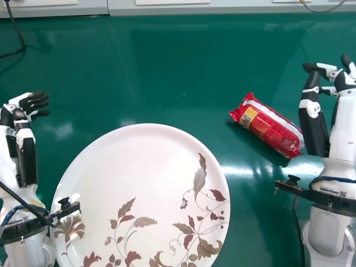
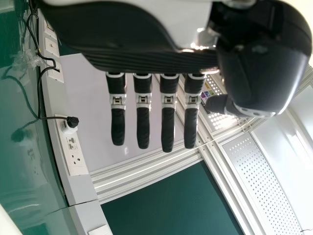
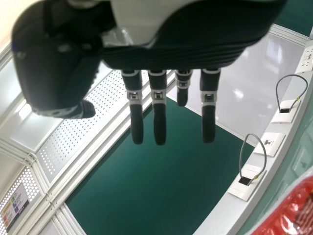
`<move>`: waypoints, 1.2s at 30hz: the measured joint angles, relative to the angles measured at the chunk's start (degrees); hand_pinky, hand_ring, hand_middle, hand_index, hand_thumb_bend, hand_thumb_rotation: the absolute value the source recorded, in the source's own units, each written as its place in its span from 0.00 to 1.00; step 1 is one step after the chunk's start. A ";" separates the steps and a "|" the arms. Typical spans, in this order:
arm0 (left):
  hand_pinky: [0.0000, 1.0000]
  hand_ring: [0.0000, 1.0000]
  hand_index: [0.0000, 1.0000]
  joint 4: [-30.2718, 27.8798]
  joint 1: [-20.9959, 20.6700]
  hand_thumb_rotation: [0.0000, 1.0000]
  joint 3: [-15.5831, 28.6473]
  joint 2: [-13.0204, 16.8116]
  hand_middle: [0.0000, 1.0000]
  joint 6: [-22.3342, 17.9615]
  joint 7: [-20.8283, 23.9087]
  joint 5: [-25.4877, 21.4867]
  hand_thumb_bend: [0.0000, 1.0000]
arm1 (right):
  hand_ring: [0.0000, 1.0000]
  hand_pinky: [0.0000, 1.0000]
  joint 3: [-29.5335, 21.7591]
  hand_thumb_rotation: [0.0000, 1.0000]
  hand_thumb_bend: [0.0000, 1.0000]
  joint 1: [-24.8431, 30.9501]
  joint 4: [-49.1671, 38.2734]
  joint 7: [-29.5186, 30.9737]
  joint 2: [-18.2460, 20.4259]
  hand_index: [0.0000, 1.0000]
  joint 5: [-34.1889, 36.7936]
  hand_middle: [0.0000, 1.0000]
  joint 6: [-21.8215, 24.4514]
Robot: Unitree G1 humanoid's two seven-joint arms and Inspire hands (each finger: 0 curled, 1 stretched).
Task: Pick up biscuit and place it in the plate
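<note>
The red biscuit packet [image 1: 270, 127] lies tilted on the green table in the head view, to the right of the white plate [image 1: 133, 167] with its leaf pattern. Just right of the packet, apart from it, is my right hand [image 1: 317, 119], holding nothing. Beyond the plate's left edge stands my left hand [image 1: 26, 108], also without a thing in it. In the left wrist view the left hand [image 2: 143, 110] has straight fingers. The right hand [image 3: 159, 105] in the right wrist view has mostly straight fingers, and part of the packet [image 3: 291, 215] shows there.
A grey rail with sockets [image 1: 167, 6] runs along the green table's [image 1: 167, 67] far edge. A black cable [image 1: 21, 41] hangs at the far left. Another dark cable [image 1: 297, 222] lies beside the right forearm.
</note>
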 measured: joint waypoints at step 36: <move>0.58 0.67 0.68 0.25 -0.31 0.22 0.11 0.99 0.68 -0.02 -0.33 -0.77 0.09 | 0.86 0.71 -1.96 0.54 1.00 4.89 -12.44 26.01 -8.23 0.90 1.82 0.92 16.00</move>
